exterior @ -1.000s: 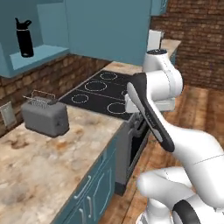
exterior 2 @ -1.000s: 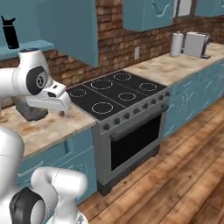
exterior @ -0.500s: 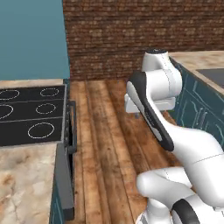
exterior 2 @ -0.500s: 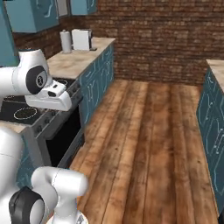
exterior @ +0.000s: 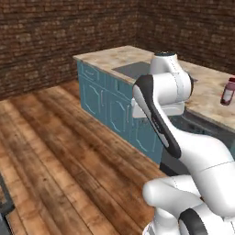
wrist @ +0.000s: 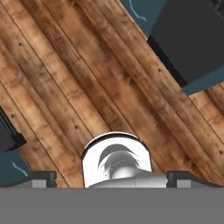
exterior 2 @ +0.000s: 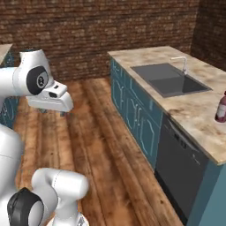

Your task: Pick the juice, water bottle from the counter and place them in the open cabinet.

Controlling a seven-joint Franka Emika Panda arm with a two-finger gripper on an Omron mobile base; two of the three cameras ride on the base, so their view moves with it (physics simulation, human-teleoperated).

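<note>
A maroon juice bottle (exterior: 228,91) stands upright on the marbled counter (exterior: 211,87) at three o'clock in both base views, to the right of a steel sink (exterior 2: 170,79). The arm folds over the wood floor (exterior 2: 99,132), well apart from the bottle, and its gripper (wrist: 112,177) hangs released, grasping nothing. The bottle looks rigid, smooth and probably slippery, moderately heavy if full; a grip around the mid-body, below the cap, seems safest. The right base view reveals the faucet (exterior 2: 182,64) and a dark dishwasher front (exterior 2: 180,170) below the counter; the hand view looks straight down on floorboards.
</note>
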